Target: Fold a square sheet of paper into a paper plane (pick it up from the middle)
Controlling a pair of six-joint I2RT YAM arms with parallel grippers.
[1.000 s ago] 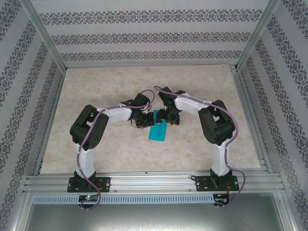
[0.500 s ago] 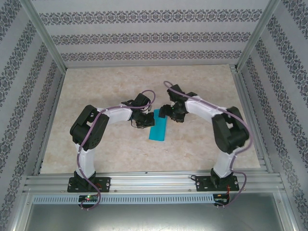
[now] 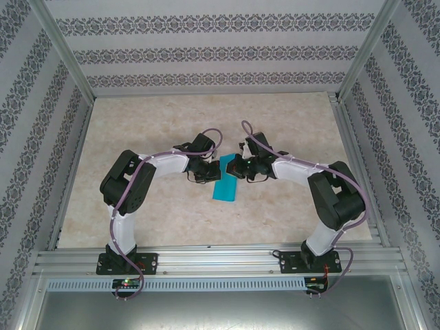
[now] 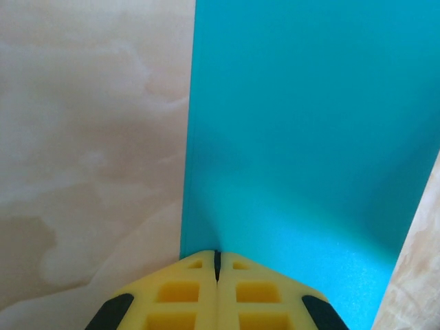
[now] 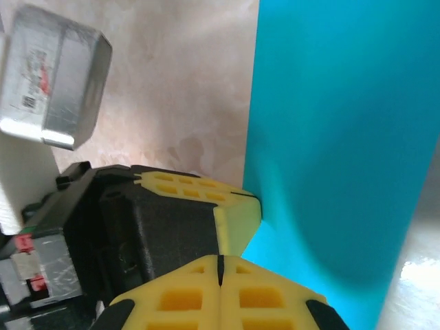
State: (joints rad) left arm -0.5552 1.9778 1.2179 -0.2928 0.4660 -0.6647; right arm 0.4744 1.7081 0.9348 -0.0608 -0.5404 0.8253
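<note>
Top external | we are holding left gripper on the thin teal-blue folded paper sheet (image 3: 227,187) and the closed right gripper above it | mid-fold, apparently (wings remaining).

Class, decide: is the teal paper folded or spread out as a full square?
Folded: the teal paper lies as a narrow oblong, not a square.

right arm: I swung its elbow outward | right gripper (image 3: 233,167): I moved it left and closed it at the far end of the square sheet of paper (image 3: 227,187)
</note>
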